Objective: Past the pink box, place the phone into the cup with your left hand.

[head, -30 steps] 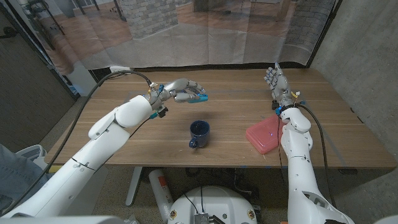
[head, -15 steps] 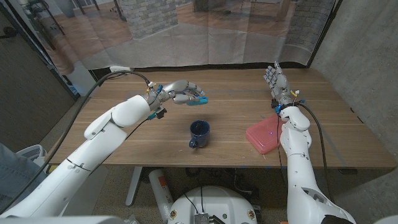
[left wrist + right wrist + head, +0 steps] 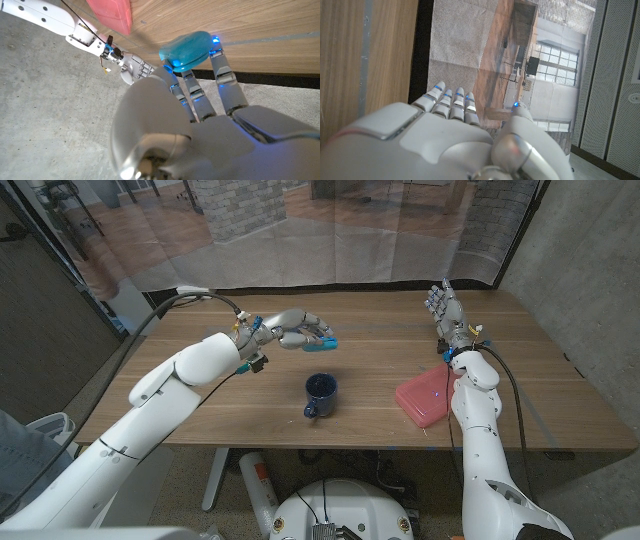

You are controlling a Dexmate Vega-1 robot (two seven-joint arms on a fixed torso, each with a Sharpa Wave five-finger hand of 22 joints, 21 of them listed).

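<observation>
My left hand point(image 3: 293, 329) hovers above the table, left of and behind the dark blue cup point(image 3: 321, 393), and holds a turquoise phone point(image 3: 324, 340) in its fingertips. In the left wrist view the phone point(image 3: 186, 48) sits across the fingertips of that hand point(image 3: 200, 115). The cup stands upright near the table's middle with its handle toward the front. The pink box point(image 3: 426, 399) lies at the front right; a corner of the box point(image 3: 111, 15) shows in the left wrist view. My right hand point(image 3: 445, 310) stands upright and open behind the box, its fingers point(image 3: 451, 104) spread and straight.
The wooden table point(image 3: 200, 395) ends at a back edge below a translucent curtain point(image 3: 330, 240). A black cable point(image 3: 180, 305) runs along my left arm. My right forearm point(image 3: 476, 395) overlaps the box's right side.
My left hand with the phone has stayed nearly in place; the left upper arm has shifted slightly leftward. The right hand has not moved.
</observation>
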